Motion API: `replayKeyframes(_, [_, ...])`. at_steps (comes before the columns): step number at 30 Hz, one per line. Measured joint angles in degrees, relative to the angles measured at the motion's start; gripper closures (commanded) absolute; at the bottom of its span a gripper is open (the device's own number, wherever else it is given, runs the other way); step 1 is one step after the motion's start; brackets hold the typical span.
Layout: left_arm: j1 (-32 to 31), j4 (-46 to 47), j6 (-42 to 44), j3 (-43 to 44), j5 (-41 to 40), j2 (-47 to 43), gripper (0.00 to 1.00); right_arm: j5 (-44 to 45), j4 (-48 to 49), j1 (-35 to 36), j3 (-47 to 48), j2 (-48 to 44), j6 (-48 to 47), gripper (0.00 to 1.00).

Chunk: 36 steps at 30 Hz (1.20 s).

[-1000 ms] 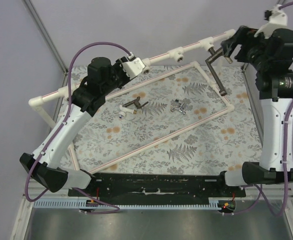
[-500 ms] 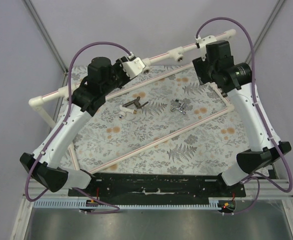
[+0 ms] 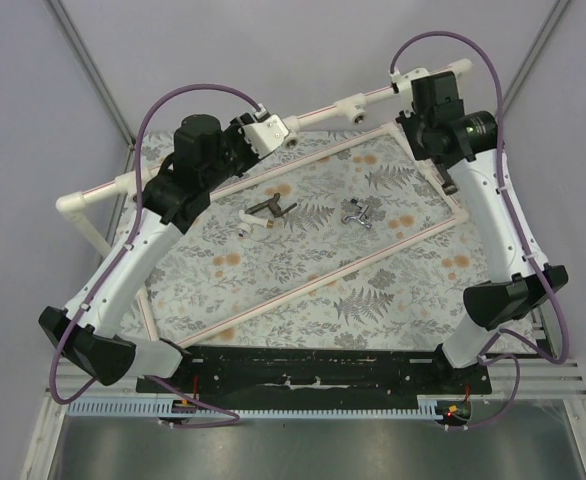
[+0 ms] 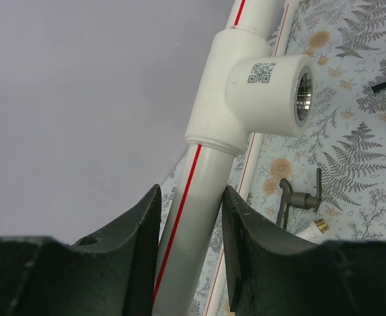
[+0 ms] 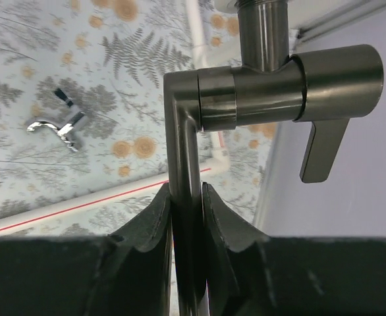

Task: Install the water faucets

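Observation:
The dark L-shaped water faucet [image 5: 272, 85] stands with its stem in a socket of the white pipe frame [image 3: 323, 110]. My right gripper [image 5: 186, 197] is shut on its long tube spout [image 5: 183, 151]; in the top view the right gripper [image 3: 431, 140] covers most of it, and only the tube's end [image 3: 446, 182] shows. My left gripper [image 4: 192, 197] is shut on the frame's raised pipe [image 4: 193, 217], just below an empty tee socket [image 4: 272, 85]. On the mat lie the shorter dark faucet [image 3: 268, 212], a white one and the silver cross-handled one [image 3: 358, 215].
The frame's lower rectangle [image 3: 343, 270] lies flat on the fern-patterned mat [image 3: 303, 250], around all three loose faucets. Another empty socket [image 3: 356, 105] sits on the raised pipe between the grippers. Metal corner posts [image 3: 93, 70] rise at the back.
The right arm swung in from the back right, over the installed L-shaped faucet. Its gripper went from open to shut on the tube spout. The left arm and the loose faucets stayed still.

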Motion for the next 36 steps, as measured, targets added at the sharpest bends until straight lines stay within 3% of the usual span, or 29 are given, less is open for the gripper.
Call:
replayKeyframes(6, [0.0, 1.5, 0.1, -1.2, -0.4, -0.4, 0.94, -21.1, -2.8, -9.2, 4.7, 0.0, 7.7, 0.97])
replayKeyframes(10, [-0.2, 2.4, 0.2, -1.8, -0.6, -0.6, 0.94, -42.6, -1.7, -18.9, 5.2, 0.0, 17.9, 0.94])
replayKeyframes(13, [-0.3, 3.2, 0.5, -2.3, -0.7, -0.7, 0.94, -58.3, 3.7, -25.7, 2.3, -0.2, 29.4, 0.79])
replayKeyframes(17, [-0.3, 4.1, 0.6, -2.8, -1.2, -0.8, 0.95, -69.7, 10.8, -30.7, -1.6, -0.3, 43.1, 0.54])
replayKeyframes(21, [-0.6, 3.4, 0.7, -3.4, -1.3, -1.8, 0.94, -67.6, 19.1, -35.6, -1.8, -0.4, 51.2, 0.46])
replayKeyframes(23, [-0.6, 3.6, 0.8, -3.4, -1.3, -1.8, 0.94, -64.9, 20.9, -38.0, -1.8, -0.6, 51.8, 0.44])
replayKeyframes(27, [-0.6, 3.6, 0.9, -3.4, -1.3, -1.8, 0.94, -60.4, 18.3, -39.5, 1.0, -0.1, 48.5, 0.28])
replayKeyframes(31, [-0.6, 3.6, 0.9, -3.4, -1.3, -1.7, 0.94, -54.6, 15.2, -35.4, 5.9, -0.3, 40.1, 0.15])
replayKeyframes(36, [-0.6, 3.5, 0.9, -3.3, -1.3, -1.6, 0.95, -40.6, 13.3, -22.3, 6.5, -4.0, 25.6, 0.12])
